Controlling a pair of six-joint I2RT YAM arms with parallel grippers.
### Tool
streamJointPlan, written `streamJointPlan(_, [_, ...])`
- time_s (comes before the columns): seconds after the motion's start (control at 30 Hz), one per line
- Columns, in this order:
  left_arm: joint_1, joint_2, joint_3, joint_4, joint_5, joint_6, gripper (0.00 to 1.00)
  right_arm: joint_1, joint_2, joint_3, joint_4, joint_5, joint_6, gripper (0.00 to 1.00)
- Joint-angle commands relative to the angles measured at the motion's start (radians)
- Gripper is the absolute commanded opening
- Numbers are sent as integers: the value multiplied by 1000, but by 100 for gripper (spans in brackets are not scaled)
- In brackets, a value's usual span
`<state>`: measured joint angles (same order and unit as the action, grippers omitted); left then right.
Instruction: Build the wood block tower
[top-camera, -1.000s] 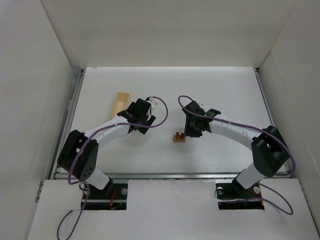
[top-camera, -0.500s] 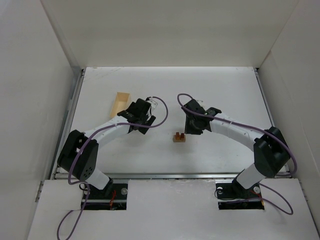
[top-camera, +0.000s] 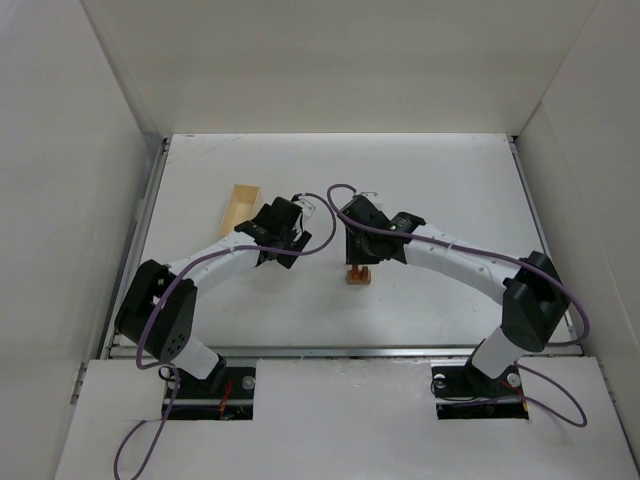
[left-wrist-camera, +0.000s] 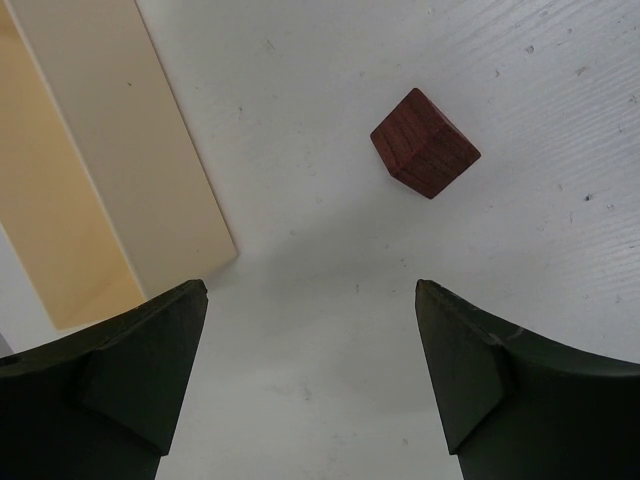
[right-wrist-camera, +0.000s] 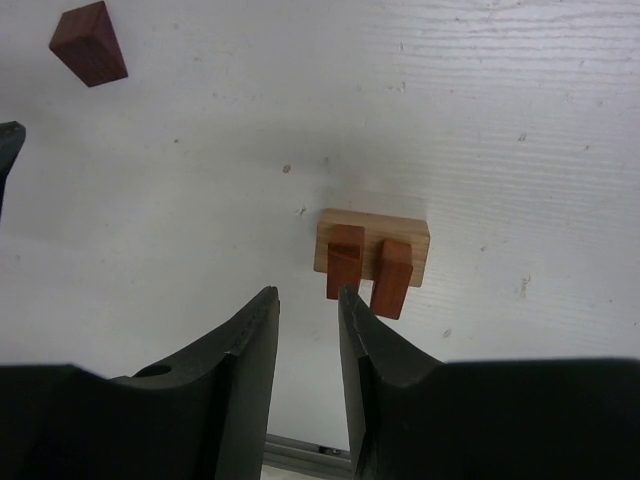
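At the centre of the overhead frame, the wood block tower (top-camera: 357, 276) stands on the white table (top-camera: 450, 170). It is a light tan base block (right-wrist-camera: 372, 232) lying flat, with two reddish-brown blocks (right-wrist-camera: 392, 278) upright on it side by side, seemingly with a sliver of gap between them. The right gripper (right-wrist-camera: 308, 295) hangs just above the tower, at the lower centre of its wrist view. Its fingers are a narrow slit apart and pinch nothing. In the left wrist view the left gripper (left-wrist-camera: 310, 300) is spread wide and empty. A loose dark red-brown cube (left-wrist-camera: 425, 143) lies in the upper right, and the pale wooden tray (left-wrist-camera: 110, 150) fills the upper left, apart from the cube.
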<state>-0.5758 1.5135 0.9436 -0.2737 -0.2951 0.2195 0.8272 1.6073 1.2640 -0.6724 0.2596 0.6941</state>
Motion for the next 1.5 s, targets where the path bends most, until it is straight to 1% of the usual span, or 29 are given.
streamJointPlan(0.0, [4, -27, -5, 1, 2, -11, 82, 9, 28, 49, -41, 40, 4, 36])
streamJointPlan(0.2, [4, -27, -5, 1, 11, -11, 82, 18, 72, 58, -73, 49, 33, 36])
streamJointPlan(0.43, [4, -27, -5, 1, 11, -11, 82, 27, 72, 67, -73, 58, 33, 36])
streamJointPlan(1.47, [4, -36, -14, 1, 11, -11, 82, 27, 111, 58, -64, 12, 42, 36])
